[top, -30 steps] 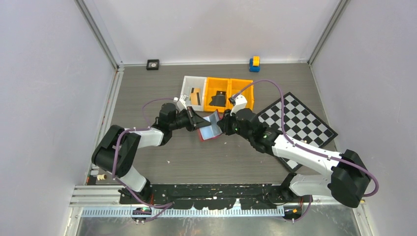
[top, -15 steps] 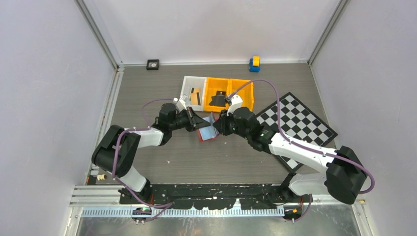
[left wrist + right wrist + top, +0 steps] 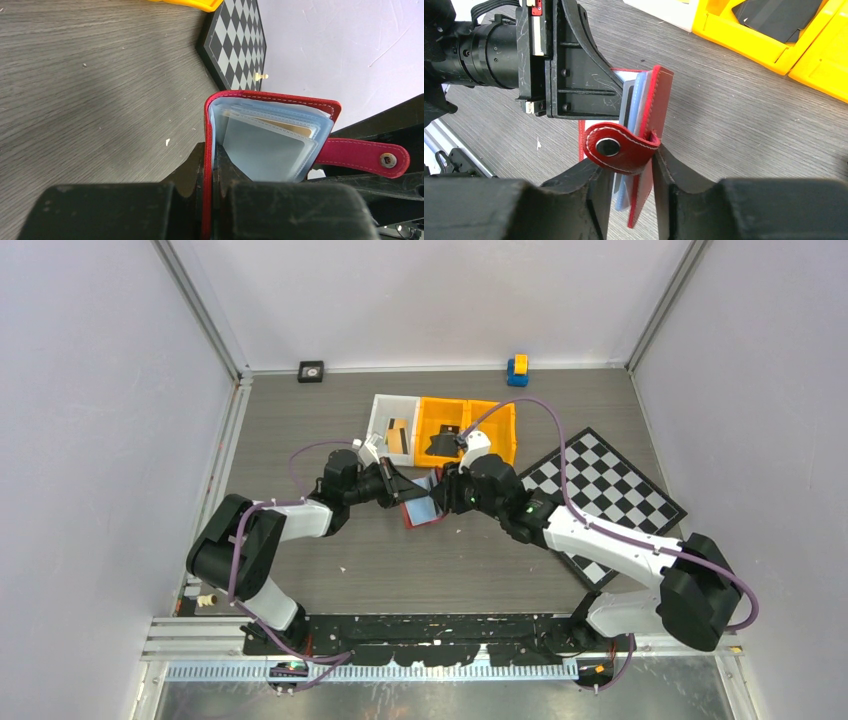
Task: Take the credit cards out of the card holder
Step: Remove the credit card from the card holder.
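The left tool (image 3: pixel 210 165) is clenched on one red cover edge of the card holder (image 3: pixel 270 142), which hangs open above the counter (image 3: pixel 480 560), just in front of the orange bins (image 3: pixel 465 430). The right tool (image 3: pixel 629 157) straddles the other cover and the snap tab (image 3: pixel 616 147); whether it grips them I cannot tell. The edge of a tan credit card (image 3: pixel 295 129) shows inside the clear sleeves (image 3: pixel 260 150). Bare counter lies on the near side, and the chessboard (image 3: pixel 610 495) sits to the right.

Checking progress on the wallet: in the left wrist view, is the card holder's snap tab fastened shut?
No, the snap tab sticks out loose beside the card holder, which gapes open on its clear sleeves.
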Available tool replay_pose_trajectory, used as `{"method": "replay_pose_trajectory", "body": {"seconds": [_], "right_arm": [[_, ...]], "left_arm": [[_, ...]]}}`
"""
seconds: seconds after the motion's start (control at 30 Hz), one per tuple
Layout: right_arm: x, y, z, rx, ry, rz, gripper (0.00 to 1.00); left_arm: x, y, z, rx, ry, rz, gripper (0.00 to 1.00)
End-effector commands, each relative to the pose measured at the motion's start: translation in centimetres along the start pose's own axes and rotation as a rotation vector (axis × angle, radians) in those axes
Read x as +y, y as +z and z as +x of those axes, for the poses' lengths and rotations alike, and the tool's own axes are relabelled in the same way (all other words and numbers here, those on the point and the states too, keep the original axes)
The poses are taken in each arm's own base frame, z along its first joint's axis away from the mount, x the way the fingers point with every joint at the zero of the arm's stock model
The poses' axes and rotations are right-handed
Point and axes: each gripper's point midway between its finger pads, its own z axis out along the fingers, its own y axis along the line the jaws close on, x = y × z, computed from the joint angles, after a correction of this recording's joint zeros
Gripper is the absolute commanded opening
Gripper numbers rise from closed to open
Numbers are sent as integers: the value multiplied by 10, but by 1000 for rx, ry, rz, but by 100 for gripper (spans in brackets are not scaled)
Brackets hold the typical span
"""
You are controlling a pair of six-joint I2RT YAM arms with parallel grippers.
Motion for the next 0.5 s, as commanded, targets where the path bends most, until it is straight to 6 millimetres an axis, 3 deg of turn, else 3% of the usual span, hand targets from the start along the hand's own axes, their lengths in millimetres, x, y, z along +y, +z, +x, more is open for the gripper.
{"method": "replay_pose_trajectory", "body": {"seconds": [0.0, 0.33, 0.43, 0.47], "right_arm": [[8, 1, -22, -51, 1, 0, 42], [19, 2, -20, -48, 20, -66, 64], [25, 0, -21, -59, 34, -108, 63], [25, -1, -22, -62, 40, -111, 56]], "left_arm": [[-29, -2, -15, -35, 58, 82, 0], [-29, -2, -15, -34, 56, 85, 0], [-29, -2, -15, -35, 54, 84, 0], [-28, -1, -15, -32, 52, 83, 0]]}}
